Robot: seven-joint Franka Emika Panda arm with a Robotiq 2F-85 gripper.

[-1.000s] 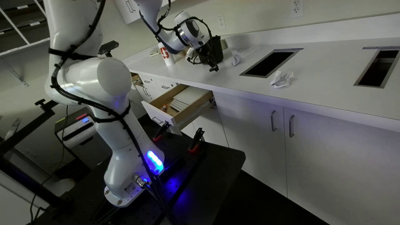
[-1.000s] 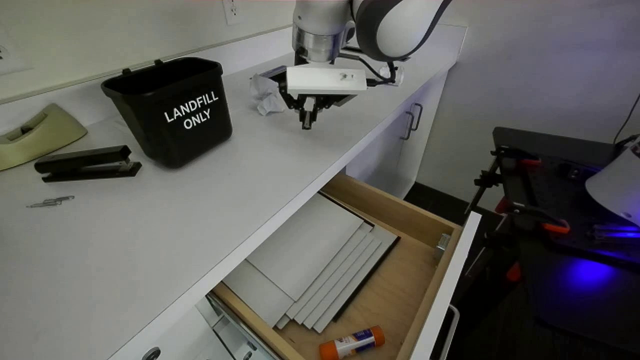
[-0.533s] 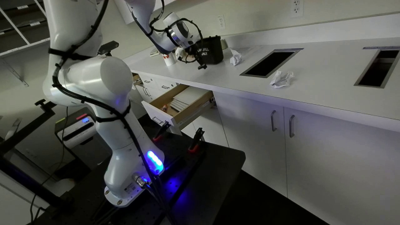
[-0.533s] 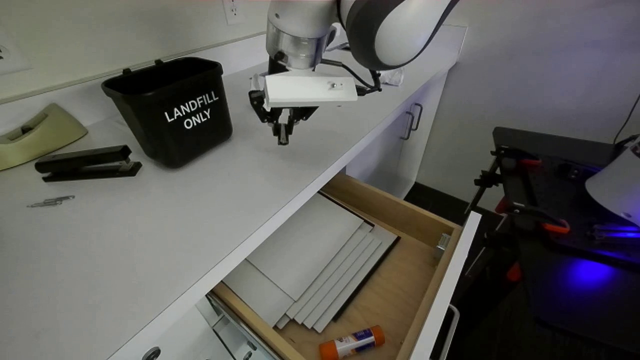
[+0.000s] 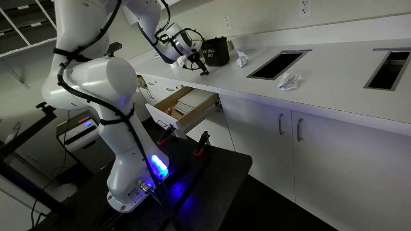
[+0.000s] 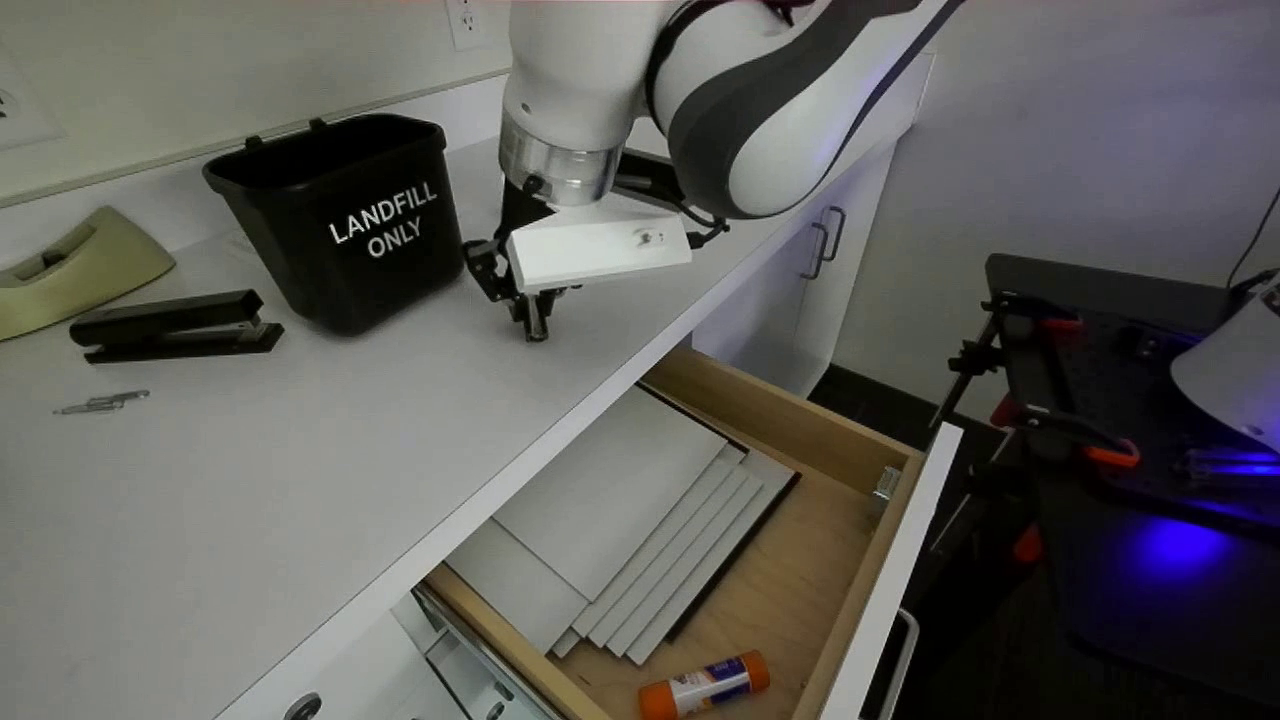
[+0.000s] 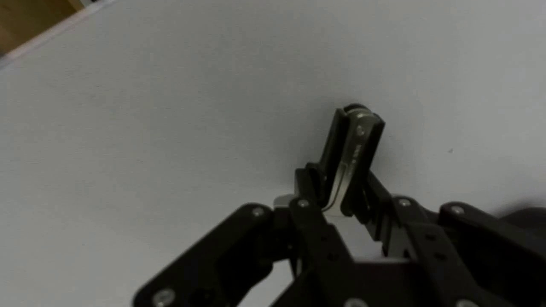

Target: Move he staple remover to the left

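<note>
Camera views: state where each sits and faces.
An exterior view: beside the white robot arm, mostly visible, facing the long white counter.
An exterior view: higher than the counter, facing along it; arm's end, black gripper and base edge show.
Wrist view: on the wrist, facing down at counter, gripper and slim metal staple remover.
Both exterior views share black bin and wooden drawer.

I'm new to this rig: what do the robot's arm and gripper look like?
The arm is glossy white with rounded joints and dark grey trim. Black cables run along it under black straps; blue light glows at its base. The gripper is black and jointed, with silvery screws.
</note>
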